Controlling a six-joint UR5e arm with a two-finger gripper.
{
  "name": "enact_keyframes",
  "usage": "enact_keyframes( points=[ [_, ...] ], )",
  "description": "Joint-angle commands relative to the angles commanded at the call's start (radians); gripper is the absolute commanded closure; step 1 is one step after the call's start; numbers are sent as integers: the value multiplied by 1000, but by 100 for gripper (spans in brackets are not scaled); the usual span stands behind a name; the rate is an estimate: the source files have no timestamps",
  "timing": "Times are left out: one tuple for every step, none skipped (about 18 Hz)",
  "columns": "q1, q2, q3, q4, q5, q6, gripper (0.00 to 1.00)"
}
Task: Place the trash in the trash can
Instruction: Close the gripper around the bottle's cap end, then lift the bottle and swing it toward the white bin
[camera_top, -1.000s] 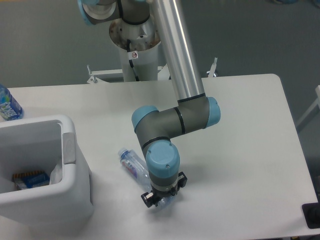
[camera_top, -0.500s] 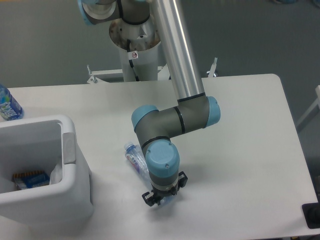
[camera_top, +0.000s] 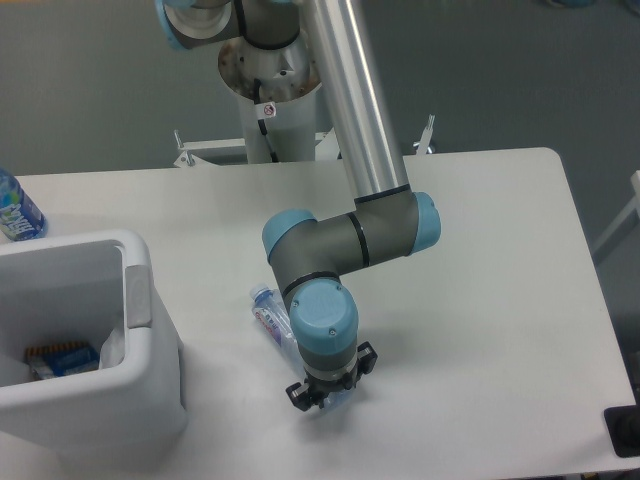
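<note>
White table (camera_top: 480, 260) fills most of the one fixed view, with grey floor behind it and the arm's base beyond the far edge. The bin (camera_top: 140, 390) stands at the near left corner, with a small blue packet and something pale lying inside. A second bottle with a bright blue label (camera_top: 14, 210) stands at the far left edge; it is not part of the job.

The bottle (camera_top: 270, 315) lies on the table just right of the bin, cap end toward the bin and its other end hidden under the arm's wrist. The gripper (camera_top: 322, 393) sits low over that hidden end, close to the table. The wrist blocks the fingers, so I cannot tell whether they are clamped on the bottle or only beside it.

A second ago the cap end lay further left and further out from the wrist; half a second ago it had swung in, and now it rests in almost the same spot. The gripper has shifted only slightly. That swing suggests the fingers pressed on the bottle and turned it, so a grasp is likely forming. Lifting and carrying to the bin are not yet done.
</note>
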Motion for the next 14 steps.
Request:
enact_keyframes(
  points=[
    [0, 9, 3, 2, 0, 2, 41],
    [0, 26, 11, 6, -3, 5, 41],
    [0, 43, 40, 8, -6, 6, 41],
    [0, 54, 75, 6, -11, 6, 41],
    [0, 64, 110, 6, -14, 6, 41],
    [3, 75, 138, 8, -15, 5, 41],
    [5, 84, 162, 9, -20, 5, 41],
    [9, 95, 182, 9, -29, 3, 41],
    [14, 109, 201, 11, -34, 2, 41],
    [21, 126, 218, 12, -37, 2, 41],
    [29, 147, 232, 15, -38, 0, 41],
    [38, 164, 248, 18, -52, 0, 41],
    [47, 172, 264, 35, -70, 0, 41],
    [57, 178, 276, 67, -89, -2, 41]
  ],
)
